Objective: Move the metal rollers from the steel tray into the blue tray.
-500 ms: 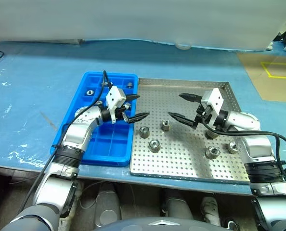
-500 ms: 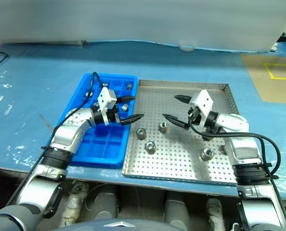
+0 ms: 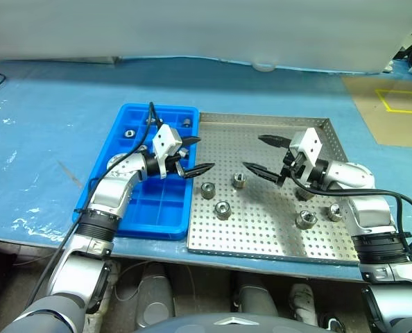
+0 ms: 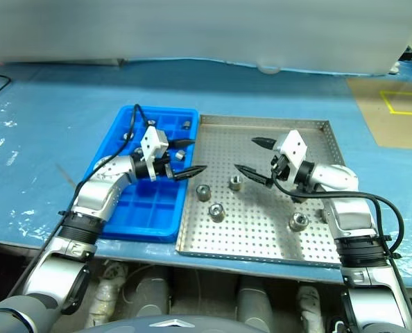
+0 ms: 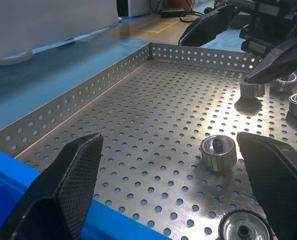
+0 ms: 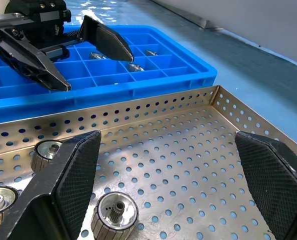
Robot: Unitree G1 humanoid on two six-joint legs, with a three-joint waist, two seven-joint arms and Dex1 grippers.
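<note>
The steel tray's far half lies bare; metal rollers dot the near half.

One steel tray sits just right of one blue tray. Six rollers lie visible on the steel tray. At least two more rollers rest in blue tray compartments.

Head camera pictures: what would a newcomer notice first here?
Two open tools face each other above the trays: the left tool over the blue tray's edge, the right tool above the steel tray. Below them, metal rollers lie scattered on the steel tray's perforated floor.
</note>
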